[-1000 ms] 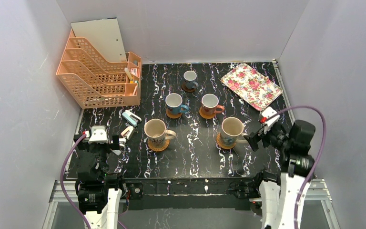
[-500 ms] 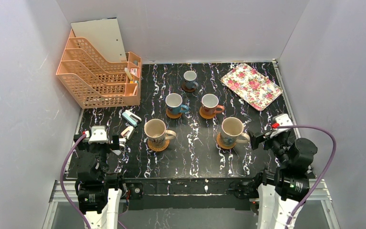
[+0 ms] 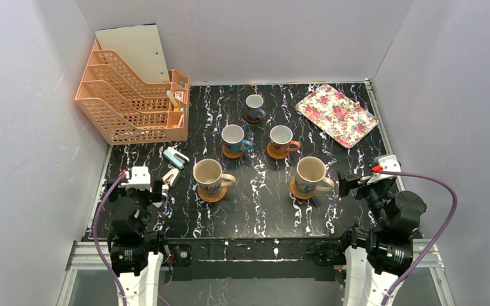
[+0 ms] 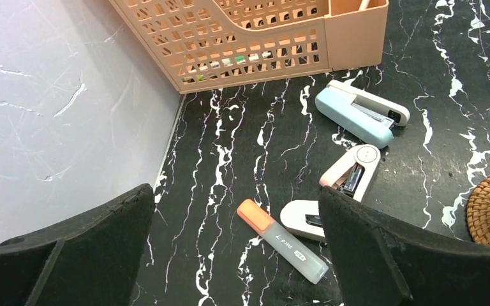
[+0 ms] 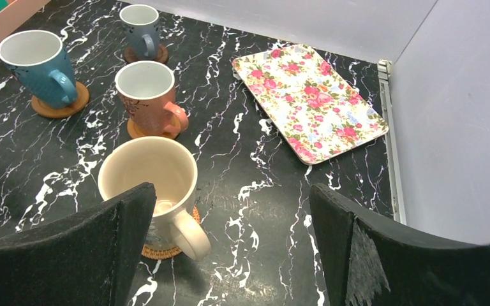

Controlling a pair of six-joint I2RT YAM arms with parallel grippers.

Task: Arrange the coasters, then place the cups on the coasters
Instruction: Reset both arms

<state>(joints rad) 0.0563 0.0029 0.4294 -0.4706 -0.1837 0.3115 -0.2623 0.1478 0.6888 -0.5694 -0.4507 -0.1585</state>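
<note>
Already every cup sits on a coaster mid-frame in the top view: a small blue cup (image 3: pixel 254 104) at the back, a larger blue cup (image 3: pixel 233 137) and an orange-brown cup (image 3: pixel 281 138) below it, and a left beige cup (image 3: pixel 208 173) and a right beige cup (image 3: pixel 311 172) lowest, each on a wicker coaster (image 3: pixel 213 195). At lower right, the right gripper (image 5: pixel 226 204) stands wide and empty beside the right beige cup. At lower left, the left gripper (image 4: pixel 236 204) gapes wide and empty above a marker (image 4: pixel 282 241) and a stapler (image 4: pixel 362 113).
</note>
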